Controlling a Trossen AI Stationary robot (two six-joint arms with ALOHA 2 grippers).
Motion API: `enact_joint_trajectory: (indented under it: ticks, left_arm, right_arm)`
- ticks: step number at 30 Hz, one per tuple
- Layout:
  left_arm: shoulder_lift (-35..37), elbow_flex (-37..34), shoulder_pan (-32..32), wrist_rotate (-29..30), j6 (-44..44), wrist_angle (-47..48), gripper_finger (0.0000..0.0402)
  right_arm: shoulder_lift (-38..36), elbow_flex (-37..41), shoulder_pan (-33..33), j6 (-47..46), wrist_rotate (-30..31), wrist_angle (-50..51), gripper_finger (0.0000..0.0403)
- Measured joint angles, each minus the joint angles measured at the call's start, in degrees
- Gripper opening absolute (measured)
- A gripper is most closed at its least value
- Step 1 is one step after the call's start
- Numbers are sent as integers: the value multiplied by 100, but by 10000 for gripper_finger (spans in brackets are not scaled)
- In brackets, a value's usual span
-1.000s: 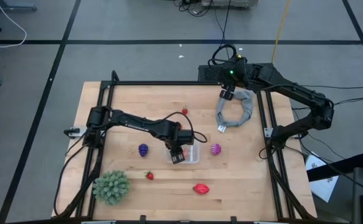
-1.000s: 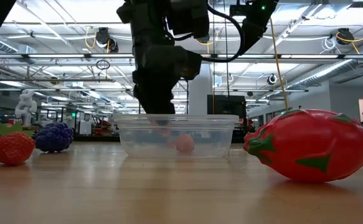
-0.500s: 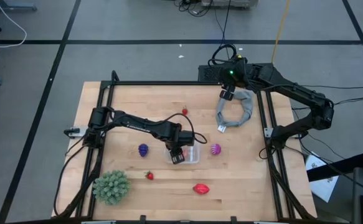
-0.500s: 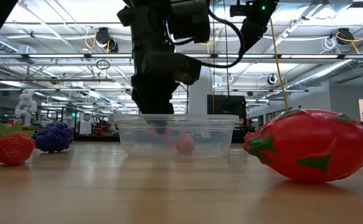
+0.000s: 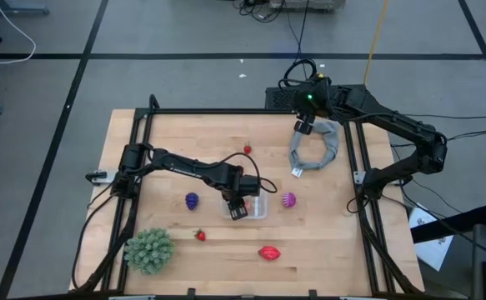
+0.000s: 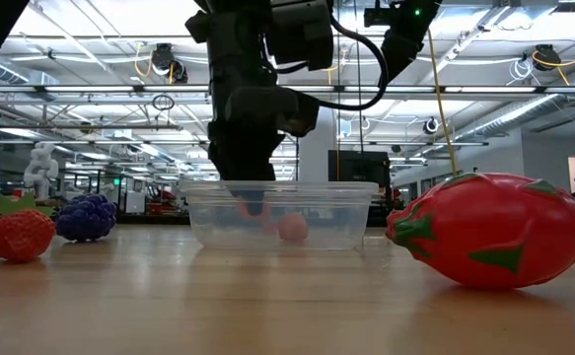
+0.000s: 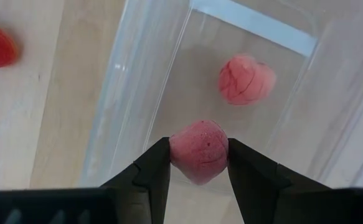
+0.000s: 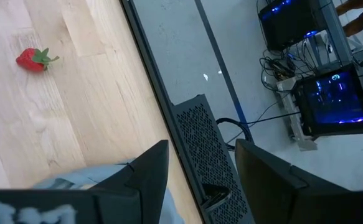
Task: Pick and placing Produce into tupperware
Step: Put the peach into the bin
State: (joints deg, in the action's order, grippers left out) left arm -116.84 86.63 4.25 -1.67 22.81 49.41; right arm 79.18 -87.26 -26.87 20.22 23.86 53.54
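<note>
Left wrist view: the pink berry (image 7: 198, 149) sits pinched between my left gripper (image 7: 198, 163) fingers, inside the clear tupperware (image 7: 131, 93) beside another berry (image 7: 246, 78). My arm has barely shifted since earlier, reaching down over the tub.

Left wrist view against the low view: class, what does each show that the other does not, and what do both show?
Only the left wrist view shows the left gripper shut on a small pink berry-like fruit above the clear plastic rectangular tub.

Only the low view shows the large red oval fruit with green scales and the dark purple bumpy fruit on the table.

Both show the tub, a second pink fruit lying inside it and a red strawberry on the table.
</note>
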Motion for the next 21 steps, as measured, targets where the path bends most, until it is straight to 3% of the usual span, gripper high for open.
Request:
enact_joint_trajectory:
  ticks: [21]
  left_arm:
    - [0, -238, -4, -116, 10, -90, 146]
  right_arm:
    - [0, 0, 0, 8, 0, -9, 177]
